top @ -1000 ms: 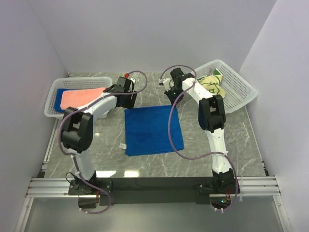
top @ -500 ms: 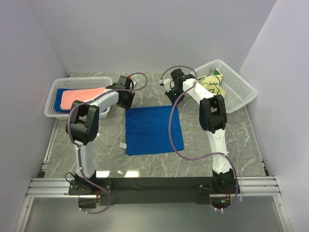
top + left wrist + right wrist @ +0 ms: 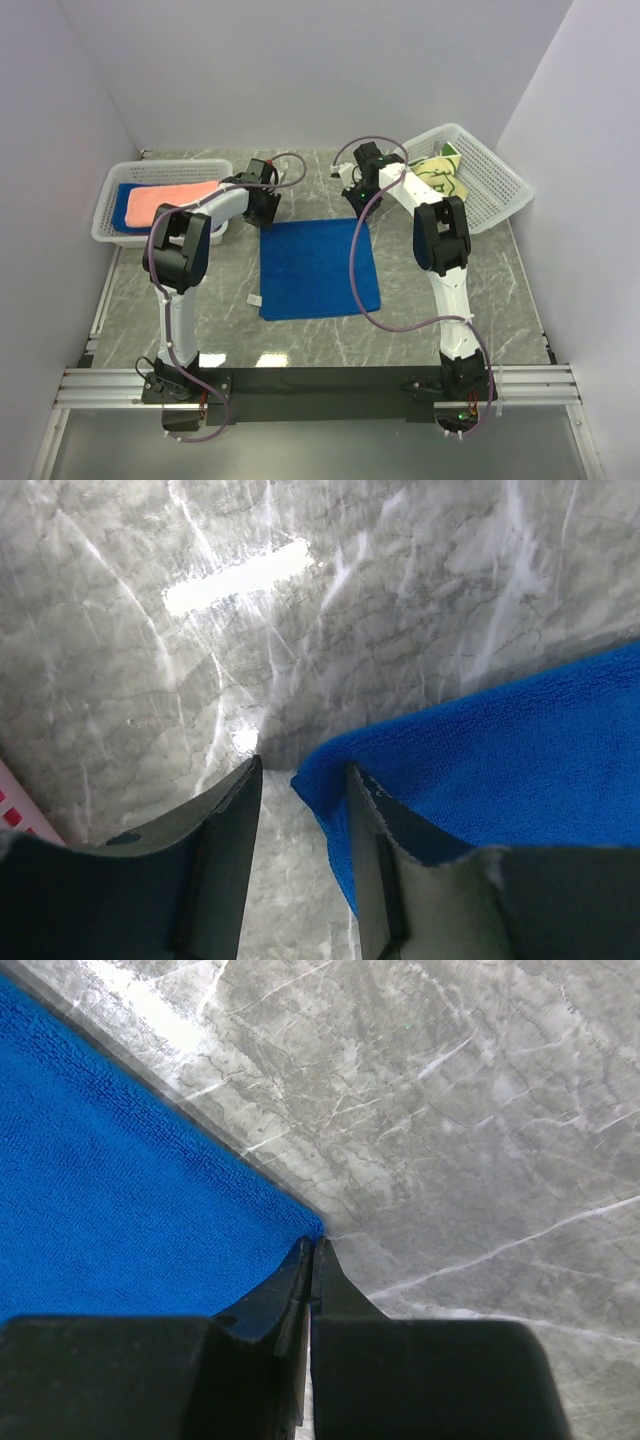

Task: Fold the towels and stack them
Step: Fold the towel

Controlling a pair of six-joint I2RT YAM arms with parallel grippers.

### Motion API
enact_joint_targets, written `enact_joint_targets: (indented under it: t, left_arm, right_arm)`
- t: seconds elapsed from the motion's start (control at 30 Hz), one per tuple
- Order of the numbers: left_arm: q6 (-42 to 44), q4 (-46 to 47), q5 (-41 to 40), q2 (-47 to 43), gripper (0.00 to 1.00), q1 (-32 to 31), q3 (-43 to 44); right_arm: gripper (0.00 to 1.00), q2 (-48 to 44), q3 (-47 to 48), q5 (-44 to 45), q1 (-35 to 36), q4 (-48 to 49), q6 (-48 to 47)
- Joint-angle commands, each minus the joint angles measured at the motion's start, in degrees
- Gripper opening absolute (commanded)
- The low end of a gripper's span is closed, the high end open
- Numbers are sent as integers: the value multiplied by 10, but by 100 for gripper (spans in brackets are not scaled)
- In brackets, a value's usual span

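On the grey marble table [image 3: 420,320], in front of the two arm bases, a blue towel [image 3: 318,268] lies flat and spread out in one layer. A small white tag [image 3: 256,300] lies on the table just beside its near left corner.

Both arms reach over to the far edge of this towel. The left gripper [image 3: 302,768] is at the far left corner. Its fingers [image 3: 225,860] stand apart, and the tip of the corner lies between them. The cloth is close to one finger, a gap remains to the other, and nothing is pinched.

The right gripper [image 3: 312,1242] is at the far right corner. Its fingers are pressed together, and their tips meet the very point of the corner. I cannot tell whether any cloth is caught between them.

Farther back on the left stands the left basket [image 3: 108,215]. In it a pink towel [image 3: 172,197] lies on a second blue towel [image 3: 121,203]. At the far right, the right basket [image 3: 490,190] holds a crumpled yellow towel [image 3: 438,176].
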Motion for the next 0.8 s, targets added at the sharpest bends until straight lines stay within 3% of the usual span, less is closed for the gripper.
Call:
enact_joint_targets:
  t: [0.0,0.43,0.7,0.77]
  left_arm:
    - [-10,-8,13,36,44,12,4]
    - [-29,-44,113,82,29,55,25]
    - [-16,-36,122,54,1,57,23]
    - [-9,-31,117,42,1,57,24]
  right_arm:
    - [0,-13,-21,25,1,-10,0]
    - [0,-27,-41,26,3,-6,-2]
    - [0,-36,-29,37,2,1,0]
    - [0,-46,-25,42,2,6,4]
